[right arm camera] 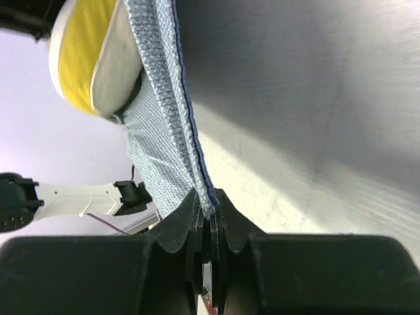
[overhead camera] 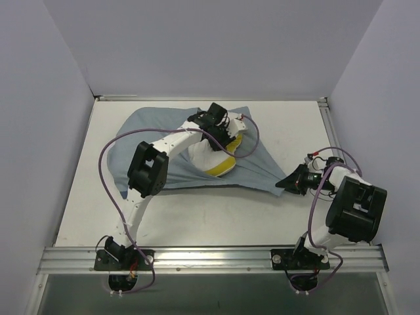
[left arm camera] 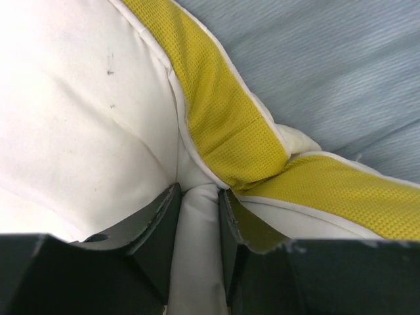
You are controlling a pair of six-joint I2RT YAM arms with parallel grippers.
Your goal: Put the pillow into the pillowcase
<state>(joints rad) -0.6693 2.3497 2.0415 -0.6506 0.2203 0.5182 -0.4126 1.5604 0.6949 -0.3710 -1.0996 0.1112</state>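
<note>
The pillow [left arm camera: 79,118] is pinched by the left gripper [left arm camera: 199,193], plain only at its wrist; right gripper [right arm camera: 207,197] clamps the pillowcase [right arm camera: 161,131].

a matte white table top [overhead camera: 197,216] spreads across the booth. it is closed in by a plain pale lavender back wall [overhead camera: 210,46], left wall [overhead camera: 33,131] and right wall [overhead camera: 387,118]. a ribbed aluminium rail [overhead camera: 216,257] runs along the table's near edge, while a thin far strip [overhead camera: 164,98] and right strip [overhead camera: 331,131] of metal trim those edges.
</note>
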